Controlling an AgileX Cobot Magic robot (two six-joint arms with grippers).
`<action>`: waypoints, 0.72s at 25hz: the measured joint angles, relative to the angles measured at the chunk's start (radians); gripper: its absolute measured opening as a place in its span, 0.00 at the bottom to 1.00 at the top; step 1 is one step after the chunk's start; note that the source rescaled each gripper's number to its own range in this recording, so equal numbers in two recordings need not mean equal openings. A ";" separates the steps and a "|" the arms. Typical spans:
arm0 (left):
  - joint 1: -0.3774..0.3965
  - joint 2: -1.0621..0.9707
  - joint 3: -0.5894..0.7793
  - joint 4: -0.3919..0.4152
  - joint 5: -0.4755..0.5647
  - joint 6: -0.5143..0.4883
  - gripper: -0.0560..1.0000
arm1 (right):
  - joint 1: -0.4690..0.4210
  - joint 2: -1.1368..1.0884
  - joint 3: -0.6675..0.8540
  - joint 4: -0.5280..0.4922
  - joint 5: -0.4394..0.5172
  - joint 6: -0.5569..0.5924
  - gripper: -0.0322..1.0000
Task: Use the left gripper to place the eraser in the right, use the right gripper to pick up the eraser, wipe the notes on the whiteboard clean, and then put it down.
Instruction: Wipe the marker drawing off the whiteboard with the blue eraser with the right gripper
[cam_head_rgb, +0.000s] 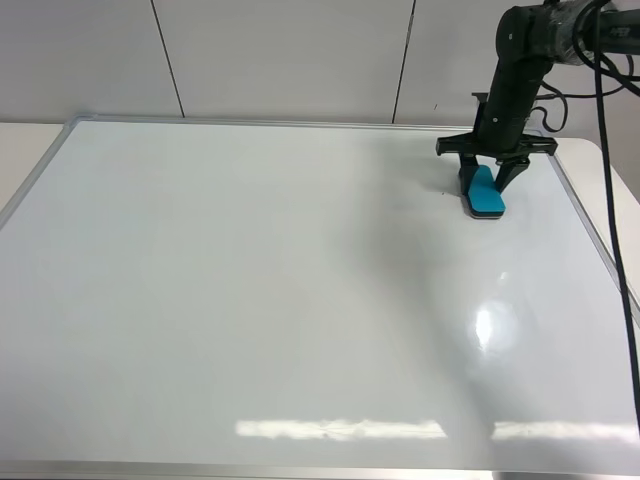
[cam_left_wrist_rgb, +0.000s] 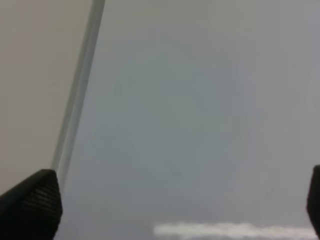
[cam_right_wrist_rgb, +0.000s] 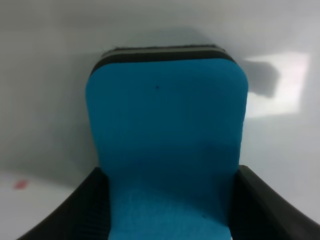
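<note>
The whiteboard (cam_head_rgb: 250, 280) fills the table. The teal eraser (cam_head_rgb: 484, 195) with its black felt base lies flat on the board at the far right. My right gripper (cam_head_rgb: 487, 176), the dark claw, stands over it with a finger on each side. In the right wrist view the fingers (cam_right_wrist_rgb: 85, 210) press the eraser's (cam_right_wrist_rgb: 167, 125) two long sides. A faint red spot (cam_right_wrist_rgb: 20, 184) of the notes shows beside it; no other writing is visible. My left gripper (cam_left_wrist_rgb: 172, 205) is open and empty above the board near its silver frame (cam_left_wrist_rgb: 75, 115); it is out of the high view.
The board's right frame edge (cam_head_rgb: 590, 230) runs close to the eraser. Black cables (cam_head_rgb: 610, 150) hang from the right arm past that edge. Beige table (cam_left_wrist_rgb: 30, 75) lies outside the frame. Wall panels (cam_head_rgb: 280, 60) stand behind the board.
</note>
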 joint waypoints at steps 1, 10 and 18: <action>0.000 0.000 0.000 0.000 0.000 0.000 1.00 | -0.013 -0.005 0.012 -0.031 0.000 0.000 0.07; 0.000 0.000 0.000 0.000 0.000 0.000 1.00 | -0.012 -0.011 0.035 -0.150 0.007 0.026 0.07; 0.000 0.000 0.000 0.000 -0.001 0.000 1.00 | 0.241 -0.011 0.040 -0.126 0.001 0.019 0.07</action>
